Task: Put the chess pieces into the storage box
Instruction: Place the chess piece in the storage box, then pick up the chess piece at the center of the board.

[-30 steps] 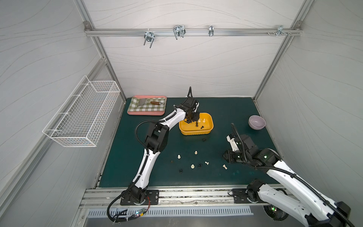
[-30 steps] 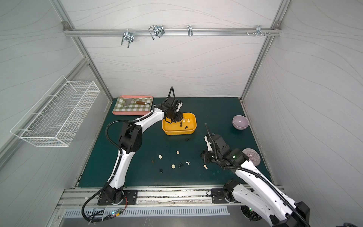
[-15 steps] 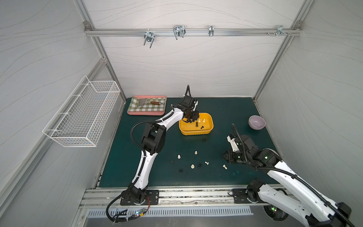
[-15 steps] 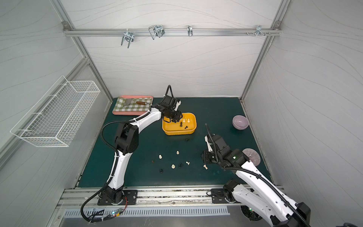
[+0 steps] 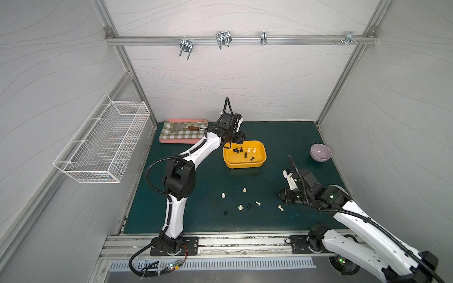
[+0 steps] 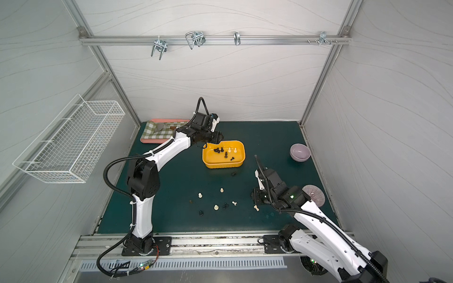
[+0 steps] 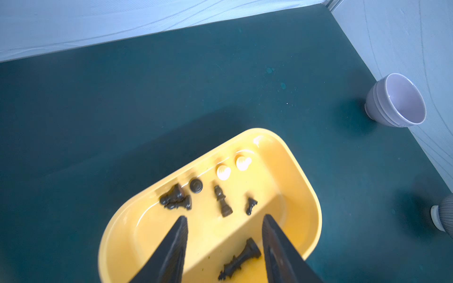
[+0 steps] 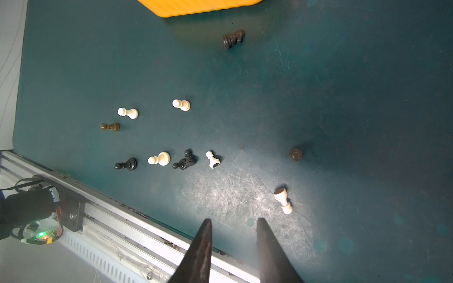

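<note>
The left gripper hangs over the storage box, jaws spread wide, nothing between them. Down on the yellow floor lie the chess pieces already in: a long dark piece on its side right below the gripper, a few more dark ones further in, and two cream pawns near the far wall. The box itself sits toward the back of the green bench. Across the way, the right gripper hovers low over the bench, jaws apart and empty. Near it a toppled cream pawn lies flat. More pieces, cream and dark, dot the bench in front of the box, and a dark knight lies close to its near wall.
</note>
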Controlling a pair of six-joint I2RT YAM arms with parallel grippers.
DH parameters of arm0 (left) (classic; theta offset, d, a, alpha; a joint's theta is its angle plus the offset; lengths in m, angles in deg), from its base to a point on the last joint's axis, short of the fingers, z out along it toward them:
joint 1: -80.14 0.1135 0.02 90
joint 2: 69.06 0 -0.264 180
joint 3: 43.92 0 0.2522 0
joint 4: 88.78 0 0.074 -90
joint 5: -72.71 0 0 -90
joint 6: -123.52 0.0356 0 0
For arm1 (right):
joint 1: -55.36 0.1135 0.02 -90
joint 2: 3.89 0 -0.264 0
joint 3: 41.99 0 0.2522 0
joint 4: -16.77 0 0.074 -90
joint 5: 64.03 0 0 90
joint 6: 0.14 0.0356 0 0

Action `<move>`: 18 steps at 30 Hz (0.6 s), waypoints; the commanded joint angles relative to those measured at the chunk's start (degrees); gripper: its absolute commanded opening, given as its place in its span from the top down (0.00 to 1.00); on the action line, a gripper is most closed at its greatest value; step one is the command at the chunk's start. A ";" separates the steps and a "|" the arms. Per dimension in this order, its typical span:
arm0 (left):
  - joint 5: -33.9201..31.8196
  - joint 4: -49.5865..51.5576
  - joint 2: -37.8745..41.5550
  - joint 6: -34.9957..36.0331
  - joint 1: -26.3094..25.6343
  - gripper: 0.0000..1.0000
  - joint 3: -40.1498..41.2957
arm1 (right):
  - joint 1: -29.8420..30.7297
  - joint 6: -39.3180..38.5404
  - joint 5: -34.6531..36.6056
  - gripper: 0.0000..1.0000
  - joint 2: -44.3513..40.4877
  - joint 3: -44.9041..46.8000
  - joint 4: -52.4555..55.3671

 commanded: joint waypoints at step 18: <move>-0.14 -6.50 24.01 -6.47 1.08 0.49 28.99 | 7.25 -1.87 2.96 0.67 12.12 -2.20 -1.39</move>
